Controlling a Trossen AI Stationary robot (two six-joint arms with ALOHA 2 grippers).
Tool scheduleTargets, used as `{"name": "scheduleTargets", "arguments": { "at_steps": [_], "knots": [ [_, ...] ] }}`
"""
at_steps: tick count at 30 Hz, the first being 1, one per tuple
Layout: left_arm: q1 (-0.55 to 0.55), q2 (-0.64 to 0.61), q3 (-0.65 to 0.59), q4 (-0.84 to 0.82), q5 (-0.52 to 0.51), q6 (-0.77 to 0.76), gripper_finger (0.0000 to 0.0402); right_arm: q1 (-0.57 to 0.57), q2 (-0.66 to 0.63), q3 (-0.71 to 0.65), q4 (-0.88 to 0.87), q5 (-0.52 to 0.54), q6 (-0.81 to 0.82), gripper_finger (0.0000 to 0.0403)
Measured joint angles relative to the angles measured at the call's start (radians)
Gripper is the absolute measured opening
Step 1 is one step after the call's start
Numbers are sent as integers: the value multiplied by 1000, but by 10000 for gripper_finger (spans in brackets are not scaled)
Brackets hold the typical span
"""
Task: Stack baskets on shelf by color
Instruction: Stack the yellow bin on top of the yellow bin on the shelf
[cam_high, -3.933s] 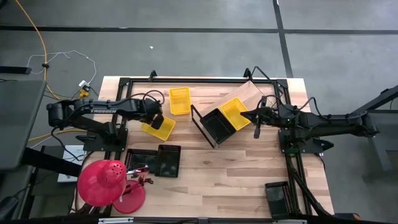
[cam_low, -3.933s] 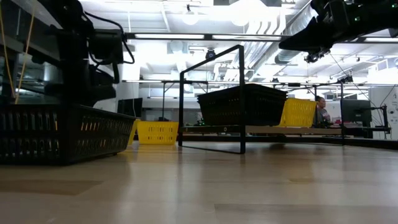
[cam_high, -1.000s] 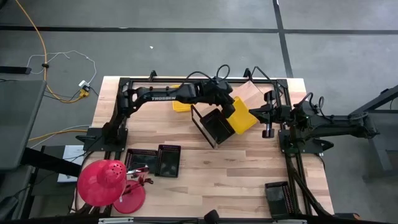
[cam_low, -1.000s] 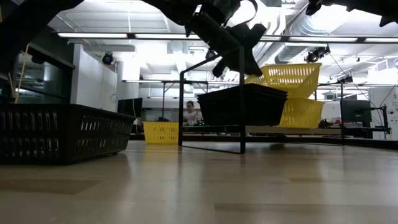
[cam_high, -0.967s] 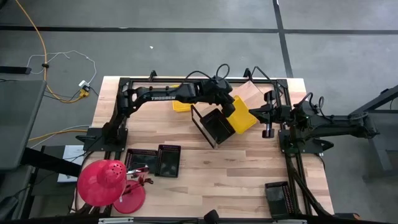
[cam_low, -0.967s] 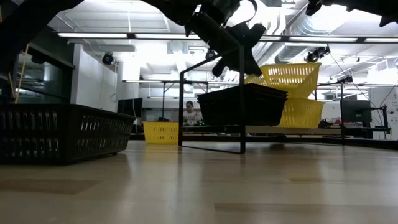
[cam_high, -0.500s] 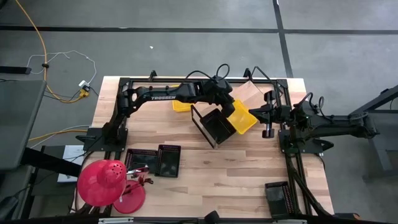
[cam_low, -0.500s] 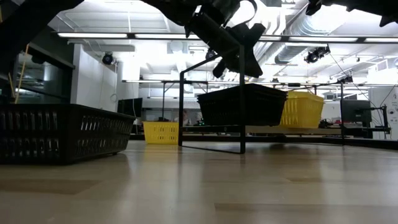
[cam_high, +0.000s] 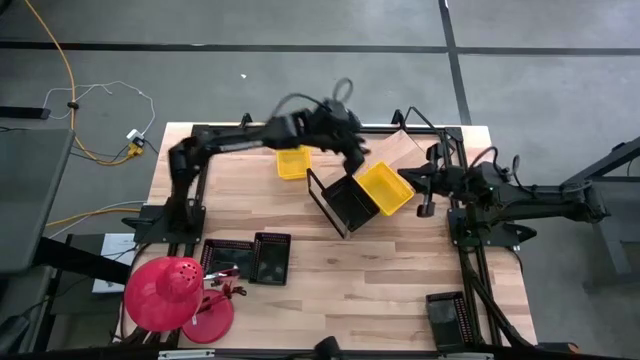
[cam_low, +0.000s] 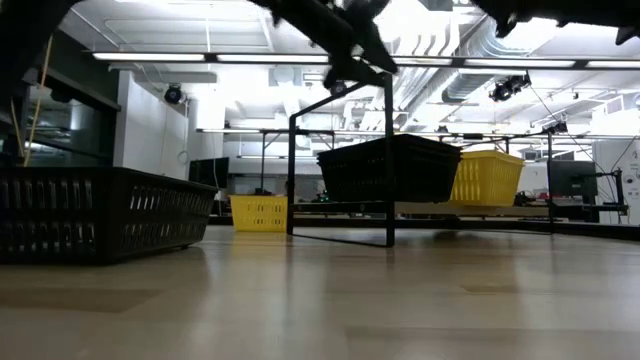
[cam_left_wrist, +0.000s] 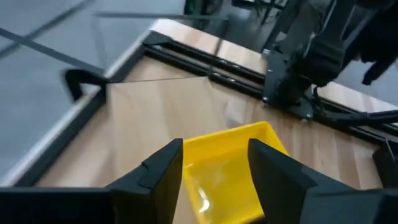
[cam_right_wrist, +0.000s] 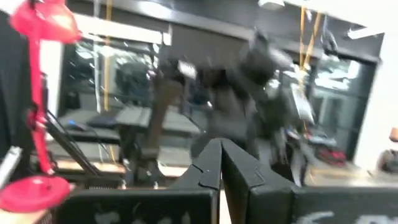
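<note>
A yellow basket (cam_high: 385, 187) sits on the slanted wooden shelf (cam_high: 402, 150), right beside a black basket (cam_high: 350, 203) on the same board; the low view shows the two side by side, black (cam_low: 390, 168) and yellow (cam_low: 487, 178). My left gripper (cam_left_wrist: 214, 168) hovers open above the yellow basket (cam_left_wrist: 227, 174) and touches nothing; the high view shows it (cam_high: 352, 146) blurred. My right gripper (cam_high: 423, 197) waits shut just right of the shelf, holding nothing. One more yellow basket (cam_high: 291, 162) lies on the table at the far left of the shelf.
Two black baskets (cam_high: 250, 259) stand side by side near the front left, beside a red lamp (cam_high: 160, 294). Another black basket (cam_high: 445, 320) lies at the front right corner. Black frame rails (cam_high: 300, 128) run along the table's far edge.
My left gripper has opened and let go of the yellow basket it held tilted above the shelf. That basket has dropped level into the yellow basket below it. The gripper has then risen and drawn back toward the table's far edge.
</note>
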Motion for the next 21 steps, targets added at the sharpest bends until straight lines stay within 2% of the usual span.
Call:
{"name": "scheduleTargets", "arguments": {
  "at_steps": [4,8,12,16,21],
  "knots": [
    [1,-104,-1,-65,-2,38,172,0,0,0,-134,50,53,0],
    [-50,-216,-72,5,1,90,170,0,0,0,-302,68,106,0],
    [-113,-337,-261,168,-14,128,158,0,0,0,-408,66,163,0],
    [-159,-476,-510,415,-32,128,143,0,-1,2,-477,54,199,0],
    [-195,-624,-794,686,-46,90,126,0,0,71,-667,14,250,0]
  ]
}}
